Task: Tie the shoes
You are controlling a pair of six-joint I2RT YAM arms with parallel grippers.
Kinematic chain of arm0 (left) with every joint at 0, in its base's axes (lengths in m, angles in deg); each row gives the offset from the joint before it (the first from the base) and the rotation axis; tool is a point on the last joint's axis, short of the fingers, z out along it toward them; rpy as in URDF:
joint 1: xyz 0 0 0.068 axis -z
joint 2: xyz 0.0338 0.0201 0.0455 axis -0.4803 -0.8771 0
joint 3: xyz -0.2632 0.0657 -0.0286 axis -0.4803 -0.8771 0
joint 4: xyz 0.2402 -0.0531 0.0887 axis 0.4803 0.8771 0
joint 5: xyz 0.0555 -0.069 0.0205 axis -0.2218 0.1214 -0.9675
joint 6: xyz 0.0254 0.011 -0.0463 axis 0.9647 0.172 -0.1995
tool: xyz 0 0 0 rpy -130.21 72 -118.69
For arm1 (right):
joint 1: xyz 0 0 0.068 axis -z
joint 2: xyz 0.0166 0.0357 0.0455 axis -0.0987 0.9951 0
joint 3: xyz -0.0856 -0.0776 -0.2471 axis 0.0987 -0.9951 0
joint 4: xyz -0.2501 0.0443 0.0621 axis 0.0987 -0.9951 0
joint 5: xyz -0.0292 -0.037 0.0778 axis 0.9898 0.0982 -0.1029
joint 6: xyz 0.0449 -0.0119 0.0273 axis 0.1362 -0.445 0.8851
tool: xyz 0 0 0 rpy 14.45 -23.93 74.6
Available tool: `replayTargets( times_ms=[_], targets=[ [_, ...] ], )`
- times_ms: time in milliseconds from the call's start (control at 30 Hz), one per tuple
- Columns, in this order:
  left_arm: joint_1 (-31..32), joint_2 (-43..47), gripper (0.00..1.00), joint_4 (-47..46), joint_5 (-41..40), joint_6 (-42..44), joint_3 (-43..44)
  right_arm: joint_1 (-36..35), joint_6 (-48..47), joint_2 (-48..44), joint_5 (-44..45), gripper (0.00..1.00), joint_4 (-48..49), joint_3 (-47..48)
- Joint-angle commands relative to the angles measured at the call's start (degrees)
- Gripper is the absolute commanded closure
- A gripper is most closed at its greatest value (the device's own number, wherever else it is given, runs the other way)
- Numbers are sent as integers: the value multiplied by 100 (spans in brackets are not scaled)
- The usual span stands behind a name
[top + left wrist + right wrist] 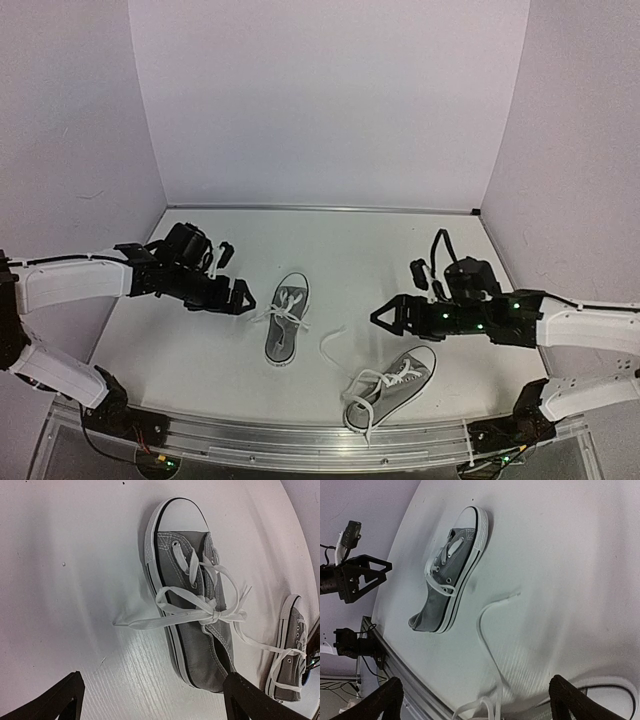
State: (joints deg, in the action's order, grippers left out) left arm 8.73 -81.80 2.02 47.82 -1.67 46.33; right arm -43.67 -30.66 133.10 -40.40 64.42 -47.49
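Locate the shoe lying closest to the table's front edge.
That shoe lies right of centre in the top view, by the front rail, on the near side of the open right gripper and diagonally right of the other shoe.

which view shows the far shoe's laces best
Left wrist: the far shoe is close and seen from above, its laces knotted in the middle. The top view shows them small; the right wrist sees that shoe side-on, laces partly visible.
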Motion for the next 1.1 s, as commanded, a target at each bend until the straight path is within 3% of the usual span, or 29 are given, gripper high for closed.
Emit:
replayTargets(
  times_ms=[0, 167, 300, 500, 633, 867, 933, 1067],
  targets=[
    [141, -50, 0, -57, -87, 204, 359, -385, 1104, -934, 449, 6, -1011, -493],
    [335, -334, 0, -178, -107, 212, 485, -662, 1868, -1484, 933, 6, -2093, -686],
    [522, -533, 0, -237, -146, 312, 654, -700, 2285, -1386, 889, 2, -2518, -806],
    [616, -592, 1, -249, -333, 389, 778, -716, 2579, -724, 311, 2, -1285, -1273],
    [617, -482, 0, -277, -352, 381, 769, -728, 2593, -294, 408, 2, -782, -1205],
    [645, -451, 0, -553, 269, 463, 681, -717, 1658, 1064, 728, 2, -115, -157],
    [748, -385, 0, -695, 598, 617, 624, -713, 1488, 1413, 655, 7, 35, 94],
    [939, -259, 0, -695, 755, 836, 637, -710, 1451, 1521, 680, 33, 202, 185]
  ],
)
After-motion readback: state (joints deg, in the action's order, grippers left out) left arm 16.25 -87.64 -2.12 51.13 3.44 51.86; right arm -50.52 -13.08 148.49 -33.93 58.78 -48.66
